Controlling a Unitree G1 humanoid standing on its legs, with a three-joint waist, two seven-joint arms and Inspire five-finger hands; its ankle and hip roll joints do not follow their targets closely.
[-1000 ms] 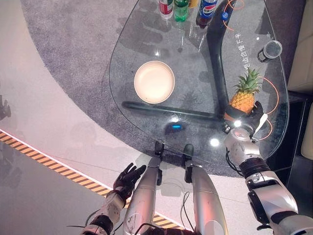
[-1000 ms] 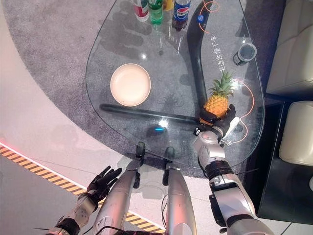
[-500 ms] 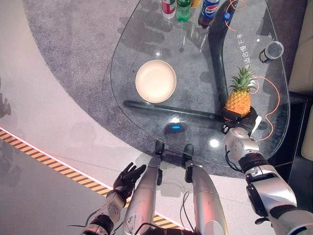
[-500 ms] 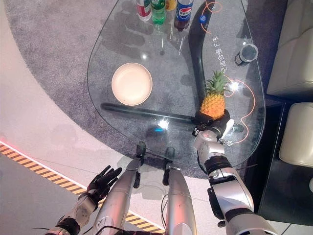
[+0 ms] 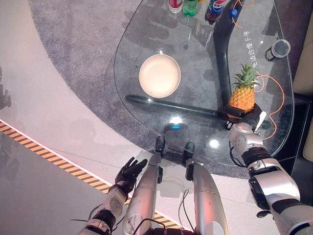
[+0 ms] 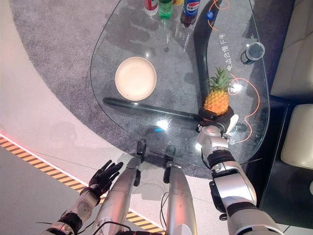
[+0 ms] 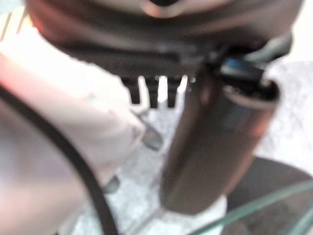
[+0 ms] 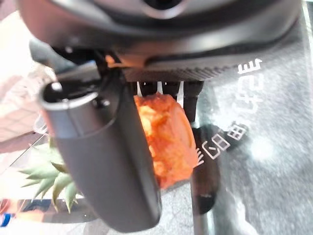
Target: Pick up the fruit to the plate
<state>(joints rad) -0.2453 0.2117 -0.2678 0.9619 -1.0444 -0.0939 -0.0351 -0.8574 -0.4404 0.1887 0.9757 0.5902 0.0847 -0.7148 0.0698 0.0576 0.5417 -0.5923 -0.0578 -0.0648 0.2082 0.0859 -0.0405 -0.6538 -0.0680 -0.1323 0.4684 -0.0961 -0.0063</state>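
A pineapple point(image 5: 242, 95) with a green crown lies on its side over the right part of the glass table point(image 5: 146, 39). My right hand point(image 5: 246, 118) is shut round its base, thumb on one side and fingers on the other; the right wrist view shows the orange fruit point(image 8: 164, 139) between them. A cream round plate point(image 5: 160, 76) lies empty on the table's left part, well away from the fruit. My left hand point(image 5: 128, 173) hangs low beside the table's near edge, fingers spread, holding nothing.
Several drink bottles point(image 5: 190, 6) stand at the table's far edge. A dark cup point(image 5: 277, 49) sits at the far right. An orange cable point(image 5: 274, 100) loops behind the pineapple. A dark table leg point(image 5: 171, 105) shows under the glass. Sofa cushions point(image 6: 298, 137) border the right.
The whole picture has shifted, so the camera moved. The pineapple stays in my right hand and is lower than a second ago. The left hand is unchanged.
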